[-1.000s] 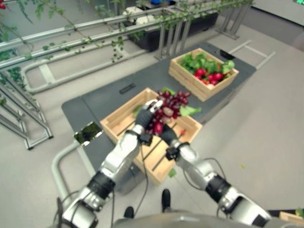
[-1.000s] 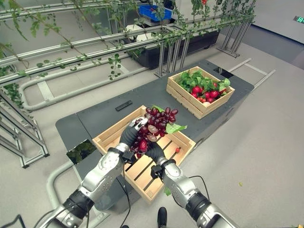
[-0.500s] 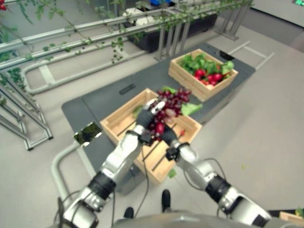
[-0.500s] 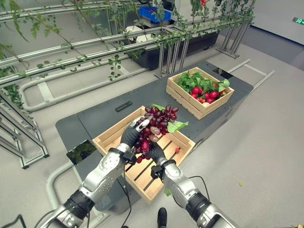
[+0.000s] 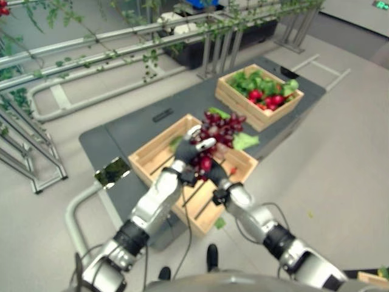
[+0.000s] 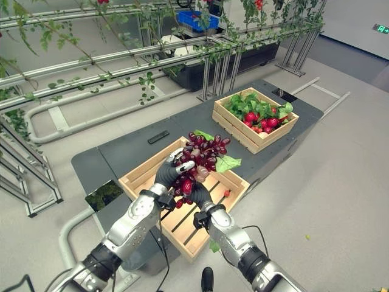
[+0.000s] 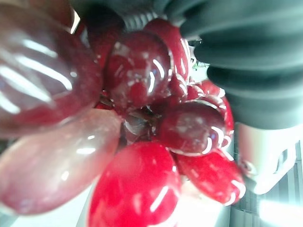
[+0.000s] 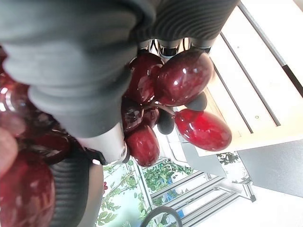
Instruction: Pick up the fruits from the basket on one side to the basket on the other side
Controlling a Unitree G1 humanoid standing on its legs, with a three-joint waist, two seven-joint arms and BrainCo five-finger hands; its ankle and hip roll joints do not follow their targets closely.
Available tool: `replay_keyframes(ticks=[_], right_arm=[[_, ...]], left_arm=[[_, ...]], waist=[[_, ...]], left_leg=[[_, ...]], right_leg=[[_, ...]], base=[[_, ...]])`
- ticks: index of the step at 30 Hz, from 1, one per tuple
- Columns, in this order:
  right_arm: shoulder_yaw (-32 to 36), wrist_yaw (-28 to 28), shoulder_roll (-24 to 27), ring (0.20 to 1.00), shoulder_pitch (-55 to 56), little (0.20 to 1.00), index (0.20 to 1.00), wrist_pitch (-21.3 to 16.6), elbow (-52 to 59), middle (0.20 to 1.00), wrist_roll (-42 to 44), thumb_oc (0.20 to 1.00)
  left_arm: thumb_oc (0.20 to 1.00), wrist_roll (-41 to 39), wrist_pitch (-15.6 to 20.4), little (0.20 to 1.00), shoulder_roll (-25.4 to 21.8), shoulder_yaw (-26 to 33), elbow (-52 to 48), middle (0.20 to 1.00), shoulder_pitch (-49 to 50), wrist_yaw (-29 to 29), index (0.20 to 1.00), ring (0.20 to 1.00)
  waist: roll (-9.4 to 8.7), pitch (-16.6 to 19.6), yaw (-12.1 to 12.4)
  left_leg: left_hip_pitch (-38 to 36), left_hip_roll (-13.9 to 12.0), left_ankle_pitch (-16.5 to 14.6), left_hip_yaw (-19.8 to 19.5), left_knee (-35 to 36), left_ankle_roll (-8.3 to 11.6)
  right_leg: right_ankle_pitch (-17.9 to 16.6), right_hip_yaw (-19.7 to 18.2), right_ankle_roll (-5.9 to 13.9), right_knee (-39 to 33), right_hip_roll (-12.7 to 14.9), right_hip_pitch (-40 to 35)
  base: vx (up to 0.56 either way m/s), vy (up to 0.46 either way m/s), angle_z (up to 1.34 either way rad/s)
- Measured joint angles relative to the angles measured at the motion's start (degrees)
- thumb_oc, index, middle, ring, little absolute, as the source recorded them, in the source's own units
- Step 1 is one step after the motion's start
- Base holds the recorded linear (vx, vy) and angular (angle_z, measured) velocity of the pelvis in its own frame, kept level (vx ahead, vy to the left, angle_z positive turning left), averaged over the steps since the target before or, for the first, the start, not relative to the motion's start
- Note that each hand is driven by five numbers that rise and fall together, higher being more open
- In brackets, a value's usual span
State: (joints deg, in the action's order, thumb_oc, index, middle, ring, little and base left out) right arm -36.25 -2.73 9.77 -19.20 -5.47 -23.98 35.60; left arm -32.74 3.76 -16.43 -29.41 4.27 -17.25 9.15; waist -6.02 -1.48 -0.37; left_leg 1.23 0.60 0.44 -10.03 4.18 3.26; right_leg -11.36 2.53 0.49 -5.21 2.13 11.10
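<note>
A bunch of dark red grapes with a green leaf hangs above the near wooden crate. My left hand is spread open at the bunch's left side. My right hand grips it from below, its dark tips among the grapes. Close up, the glossy grapes press against my left hand. One small red fruit lies on the near crate's slats. The far crate holds green leaves and red fruits.
Both crates stand on a dark grey table with a small black object on it. Metal rails with trailing vines run behind the table. A grey tube frame stands by the table's near left corner.
The grape bunch has hardly moved, with both hands still on it.
</note>
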Motion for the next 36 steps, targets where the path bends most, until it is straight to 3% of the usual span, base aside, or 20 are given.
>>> replay_keyframes(ticks=[8,19,32,36], right_arm=[[2.3,0.0,0.3,0.200,0.4,0.200,0.200,0.0,-0.1,0.200,-1.3,0.200],[12.3,0.1,2.9,0.200,6.8,0.200,0.200,-0.1,-0.1,0.200,-5.4,0.200],[18.7,-0.3,4.4,0.200,10.1,0.200,0.200,-1.0,1.0,0.200,-9.5,0.200],[21.2,-0.2,5.1,0.200,12.8,0.200,0.200,-1.2,2.0,0.200,-9.9,0.200]], left_arm=[[1.000,0.0,1.1,1.000,0.2,2.0,-1.1,1.000,2.1,-0.9,1.000,1.000],[1.000,1.9,2.3,1.000,-2.2,13.2,-3.2,1.000,15.2,-3.5,1.000,1.000],[1.000,2.9,4.5,1.000,-1.3,19.7,-3.0,1.000,21.0,-4.9,1.000,1.000],[1.000,7.4,5.6,1.000,-1.9,22.0,0.4,1.000,23.2,-5.1,1.000,1.000]], waist=[[-0.01,0.0,0.2],[-0.35,0.1,1.3],[-0.93,0.1,1.4],[-1.06,0.0,1.5]], left_leg=[[-0.6,-0.1,0.0,0.0,0.2,-0.05],[-0.6,-0.2,-0.1,-0.2,0.5,-0.07],[-0.8,-0.2,-0.2,-0.2,0.7,-0.14],[-0.7,-0.2,-0.2,-0.1,0.8,-0.23]], right_leg=[[0.1,0.1,-0.02,0.0,0.0,-0.5],[0.2,0.4,0.01,0.0,0.0,-0.6],[0.4,0.4,0.19,-0.2,0.0,-0.6],[0.5,0.5,0.24,-0.1,0.0,-0.8]], base=[[0.00,0.000,0.00],[0.00,0.000,0.00],[0.00,0.000,0.00],[0.00,0.008,0.00]])
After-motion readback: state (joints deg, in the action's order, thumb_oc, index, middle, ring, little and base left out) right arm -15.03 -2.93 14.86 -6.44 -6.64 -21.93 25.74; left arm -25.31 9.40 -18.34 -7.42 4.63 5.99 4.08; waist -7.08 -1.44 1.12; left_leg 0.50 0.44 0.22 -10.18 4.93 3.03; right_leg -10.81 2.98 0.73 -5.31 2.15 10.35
